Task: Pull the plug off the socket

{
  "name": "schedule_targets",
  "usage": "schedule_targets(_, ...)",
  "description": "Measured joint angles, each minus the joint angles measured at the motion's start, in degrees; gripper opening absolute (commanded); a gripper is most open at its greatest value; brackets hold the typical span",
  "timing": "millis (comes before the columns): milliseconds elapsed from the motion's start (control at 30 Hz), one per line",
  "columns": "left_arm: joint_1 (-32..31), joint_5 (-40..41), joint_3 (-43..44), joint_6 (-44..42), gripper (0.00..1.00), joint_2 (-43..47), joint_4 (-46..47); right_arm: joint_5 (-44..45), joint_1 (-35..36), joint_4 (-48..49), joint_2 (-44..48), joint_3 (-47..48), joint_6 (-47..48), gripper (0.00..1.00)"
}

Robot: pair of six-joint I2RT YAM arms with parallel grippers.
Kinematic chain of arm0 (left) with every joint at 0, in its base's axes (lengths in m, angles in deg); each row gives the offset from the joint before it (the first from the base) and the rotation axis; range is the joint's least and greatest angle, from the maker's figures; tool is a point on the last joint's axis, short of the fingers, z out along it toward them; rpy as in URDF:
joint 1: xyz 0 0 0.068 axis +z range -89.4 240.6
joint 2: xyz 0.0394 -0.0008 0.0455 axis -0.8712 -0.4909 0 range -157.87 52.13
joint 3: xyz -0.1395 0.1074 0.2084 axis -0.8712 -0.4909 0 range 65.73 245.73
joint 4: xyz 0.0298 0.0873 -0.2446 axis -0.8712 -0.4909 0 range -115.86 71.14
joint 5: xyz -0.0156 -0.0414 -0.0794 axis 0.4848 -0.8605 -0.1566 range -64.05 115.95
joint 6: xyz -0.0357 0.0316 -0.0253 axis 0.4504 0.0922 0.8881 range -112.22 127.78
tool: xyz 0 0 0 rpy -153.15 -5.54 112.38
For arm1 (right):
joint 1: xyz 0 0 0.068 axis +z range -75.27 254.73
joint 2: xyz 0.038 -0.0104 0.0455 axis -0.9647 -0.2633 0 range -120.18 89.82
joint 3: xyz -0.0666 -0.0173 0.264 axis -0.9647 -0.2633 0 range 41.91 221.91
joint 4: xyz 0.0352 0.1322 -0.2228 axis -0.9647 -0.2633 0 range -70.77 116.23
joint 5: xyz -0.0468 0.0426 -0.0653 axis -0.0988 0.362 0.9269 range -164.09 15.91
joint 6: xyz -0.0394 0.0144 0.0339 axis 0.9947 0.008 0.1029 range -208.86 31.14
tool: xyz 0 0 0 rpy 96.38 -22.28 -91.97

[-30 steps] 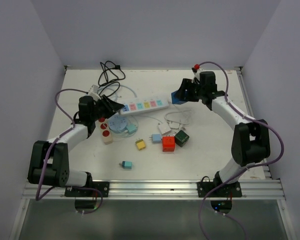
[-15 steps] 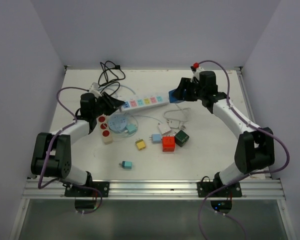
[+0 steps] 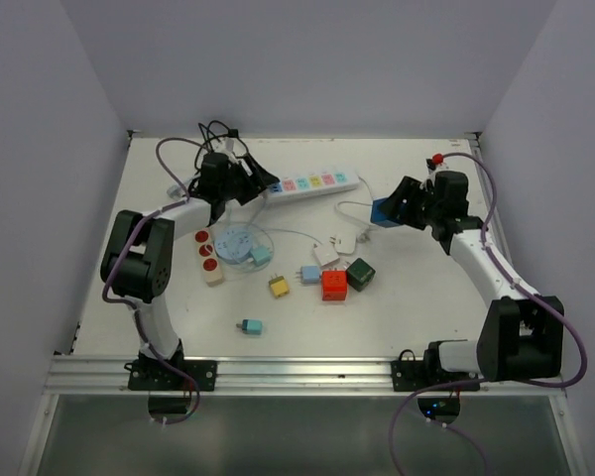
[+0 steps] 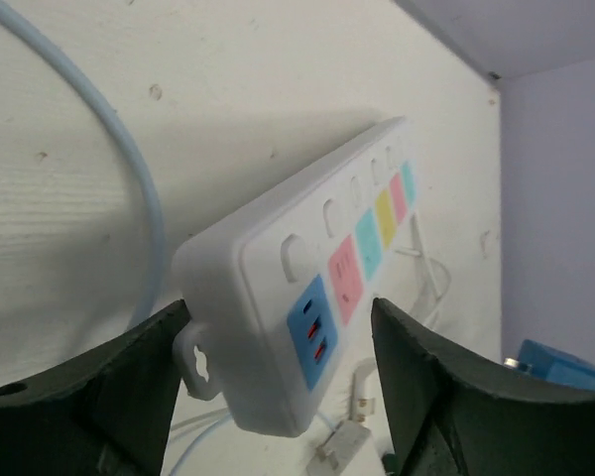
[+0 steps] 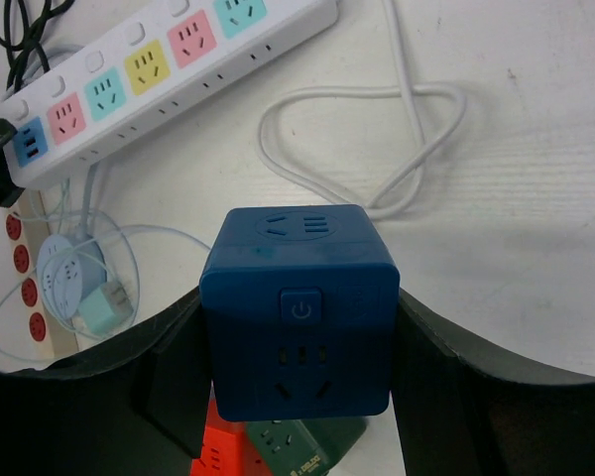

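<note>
the blue plug (image 3: pixel 383 211), a cube with a power button on one face, is held between the fingers of the right gripper (image 5: pixel 299 297); both fingers are pressed flat against its sides. it is seen out of the power strip (image 3: pixel 312 184), off to the right of the strip's far end and apart from it. whether it is lifted off the table (image 3: pixel 426 307) or resting on it cannot be told for certain from above.

the power strip is laid slantwise across the back of the table, with its coloured outlets facing up. its left end is straddled by the left gripper (image 4: pixel 278 309), whose jaws are spread wider than the strip. a gap is seen between the right finger and the casing, while the left finger (image 4: pixel 89 387) appears to be just at the mounting tab.

a white cable (image 5: pixel 377 129) is looped on the table between the strip and the blue plug. a black cord (image 3: pixel 213 139) is coiled at the back left corner. nearer the front, a red cube (image 3: pixel 334 285) and a dark green cube (image 3: pixel 360 274) are set side by side, and a round pale blue socket (image 3: pixel 236 244) is placed to their left.
</note>
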Motion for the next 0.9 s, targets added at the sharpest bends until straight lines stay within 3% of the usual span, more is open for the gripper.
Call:
schedule_targets(133,-1.9,5.1,3.8,-5.1,0.91,-3.2,-8.4,-0.8,-1.7,0.3,0.0,-1.7,-1.3,0.06)
schedule_targets(367,-2.9,14.4,10.2,-13.2,0.97,-3.2,-21.9,-1.3,-3.3,0.9,0.0,-3.1,-3.0,0.10)
schedule_targets(533,-3.6,26.0,18.5,-20.4,0.98,-1.0,-30.3,-1.3,-7.5,1.6,0.9,-5.8,-5.3,0.13)
schedule_targets(767,-4.3,27.5,12.4,-23.8,0.98,19.0,-33.4,-2.1,-12.4,5.2,-0.3,-10.3,-9.7,0.15)
schedule_targets(900,-4.5,26.3,7.3,-25.3,0.99,32.7,-33.4,-4.5,-12.4,10.6,-4.8,-12.5,-12.1,0.26)
